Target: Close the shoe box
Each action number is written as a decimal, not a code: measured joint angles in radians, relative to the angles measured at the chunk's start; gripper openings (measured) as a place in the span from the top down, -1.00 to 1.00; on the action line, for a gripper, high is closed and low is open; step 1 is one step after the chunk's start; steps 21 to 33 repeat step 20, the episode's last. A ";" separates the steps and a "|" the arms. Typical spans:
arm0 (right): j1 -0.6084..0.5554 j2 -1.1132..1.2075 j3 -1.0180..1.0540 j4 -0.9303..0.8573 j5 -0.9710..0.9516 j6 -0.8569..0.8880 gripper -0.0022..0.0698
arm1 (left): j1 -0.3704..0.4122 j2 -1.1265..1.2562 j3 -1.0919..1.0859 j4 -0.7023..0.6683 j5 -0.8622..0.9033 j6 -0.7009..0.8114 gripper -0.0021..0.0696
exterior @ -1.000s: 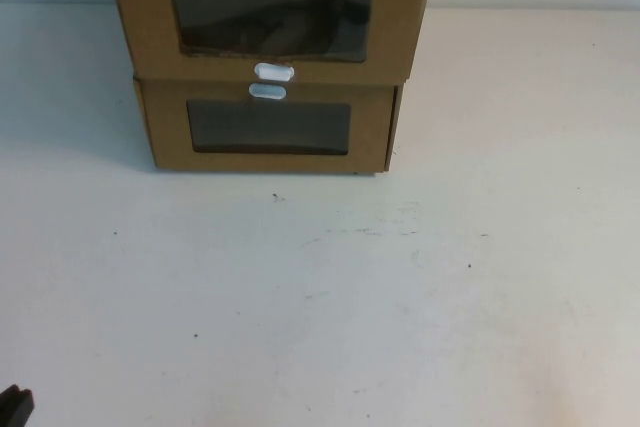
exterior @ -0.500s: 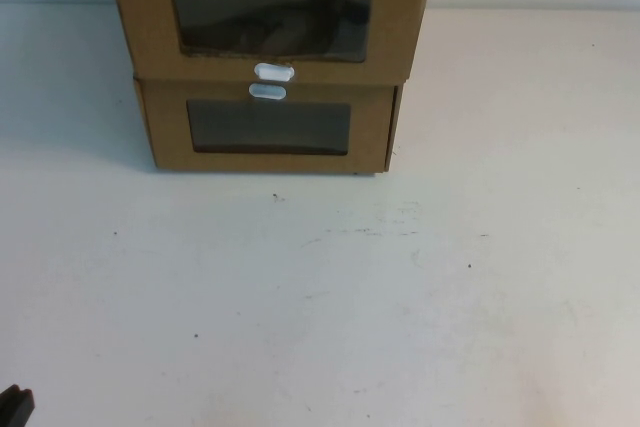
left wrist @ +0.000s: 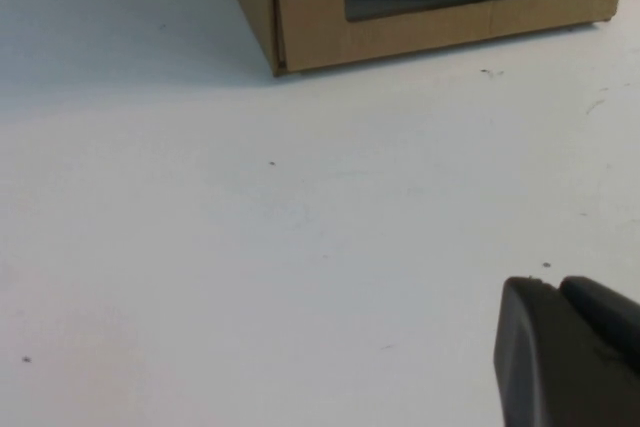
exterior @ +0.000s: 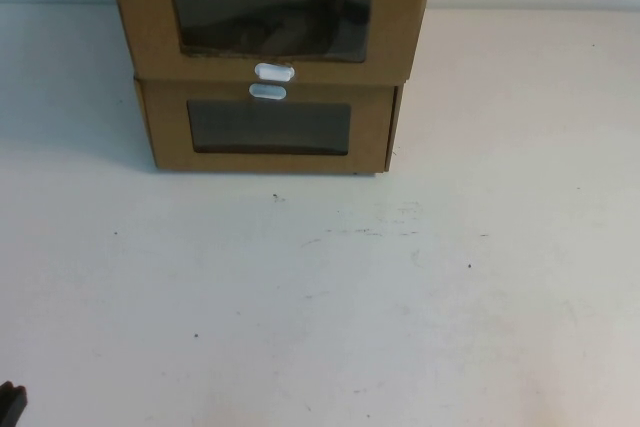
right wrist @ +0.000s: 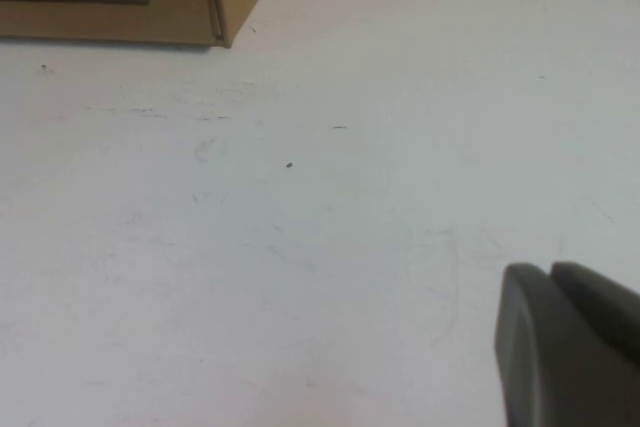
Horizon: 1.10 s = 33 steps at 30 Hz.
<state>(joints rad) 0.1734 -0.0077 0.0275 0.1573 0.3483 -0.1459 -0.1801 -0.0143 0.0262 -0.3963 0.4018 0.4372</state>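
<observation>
- A white counter (exterior: 330,287), lightly scuffed and flecked with small dark specks, filled most of the high view.
- Two brown cardboard boxes stood stacked at the counter's far edge, a little left of centre.
- The shoe box (exterior: 270,17) sat on top, its front carrying a wide, wrinkled clear window (exterior: 271,25) with a dark shape showing behind it.
- The upper drawer's front overhung the box beneath it slightly toward the near side.
- The lower box (exterior: 268,127) rested on the counter, with a flatter dark window (exterior: 269,127) in its front.
- The left pincer (exterior: 10,407) showed only as a dark tip at the near left corner of the high view, well apart from the boxes; whether it was spread or pressed together could not be told.
- The right pincer (right wrist: 570,347) appeared only in its own wrist view, low over bare counter and well apart from the lower box; its state could not be told either.
- A small white pull tab (exterior: 274,72) marked the lower edge of the shoe box front.
- A second white tab (exterior: 267,91) sat just beneath it, at the lower box's upper edge.
</observation>
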 joint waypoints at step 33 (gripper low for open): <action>0.000 0.000 0.000 0.005 0.001 0.000 0.97 | 0.062 0.000 0.000 0.483 -0.025 -0.456 0.95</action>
